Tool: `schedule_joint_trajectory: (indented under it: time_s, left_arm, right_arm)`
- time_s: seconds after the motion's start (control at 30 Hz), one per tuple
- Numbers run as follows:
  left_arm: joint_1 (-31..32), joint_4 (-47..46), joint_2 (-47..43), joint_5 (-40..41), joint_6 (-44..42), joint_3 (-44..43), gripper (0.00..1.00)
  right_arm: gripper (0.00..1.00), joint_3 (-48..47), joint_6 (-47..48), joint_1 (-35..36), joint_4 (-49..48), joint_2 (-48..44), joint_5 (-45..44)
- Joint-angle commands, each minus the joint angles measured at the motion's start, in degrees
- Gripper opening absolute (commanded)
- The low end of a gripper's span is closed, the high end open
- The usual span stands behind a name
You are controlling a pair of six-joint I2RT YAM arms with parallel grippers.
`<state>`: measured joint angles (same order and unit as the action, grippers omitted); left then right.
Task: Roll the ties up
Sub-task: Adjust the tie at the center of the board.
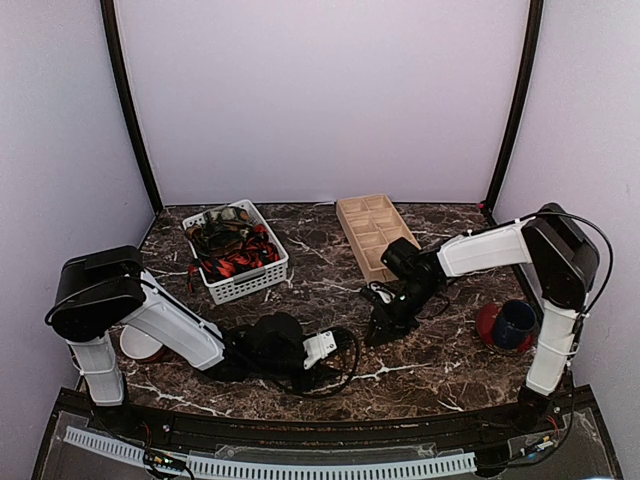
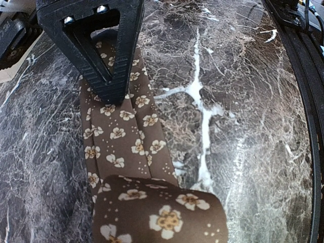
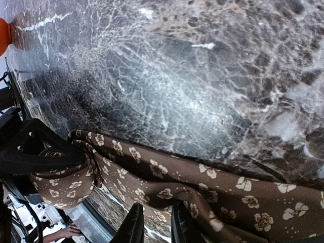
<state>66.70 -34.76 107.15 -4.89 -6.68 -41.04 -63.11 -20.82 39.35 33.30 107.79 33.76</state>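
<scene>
While left jaws clamp the tie (image 3: 167, 177), the right jaws are still closing on it.

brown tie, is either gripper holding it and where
Left gripper clamps the brown tie at its rolled end; right gripper sits at a mid-length fold, grip unclear.

You have one brown flowered tie (image 2: 121, 142) out on the tabletop (image 1: 450, 360). One white basket (image 1: 245, 287) near the far left corner holds red-and-black ties (image 1: 235, 262), too tangled to count. Also one wooden tray (image 1: 375, 235), one dark cup (image 1: 516, 322), one red dish (image 1: 488, 326) and one white dish (image 1: 135, 343).
</scene>
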Motion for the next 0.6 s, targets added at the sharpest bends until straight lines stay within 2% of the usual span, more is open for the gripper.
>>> schedule_joint_trajectory:
  time_s: [0.0,0.23,0.4,0.57]
  left_arm:
    - [-0.1,8.1,1.1,1.6,1.1,3.1,0.24]
    - [-1.2,8.5,-6.1,2.5,0.8,2.6,0.26]
    - [-1.7,7.8,-8.8,5.1,5.6,3.9,0.28]
    - [-1.8,10.3,-7.8,9.4,11.7,3.6,0.28]
  right_arm:
    - [0.20,4.0,1.6,0.1,-0.9,3.0,-4.5]
    - [0.18,8.0,0.8,-0.9,-1.3,2.5,-6.1]
    - [0.18,8.4,0.0,-1.0,-1.4,2.6,-6.4]
    - [0.17,8.2,-0.5,-1.0,-1.4,2.8,-6.9]
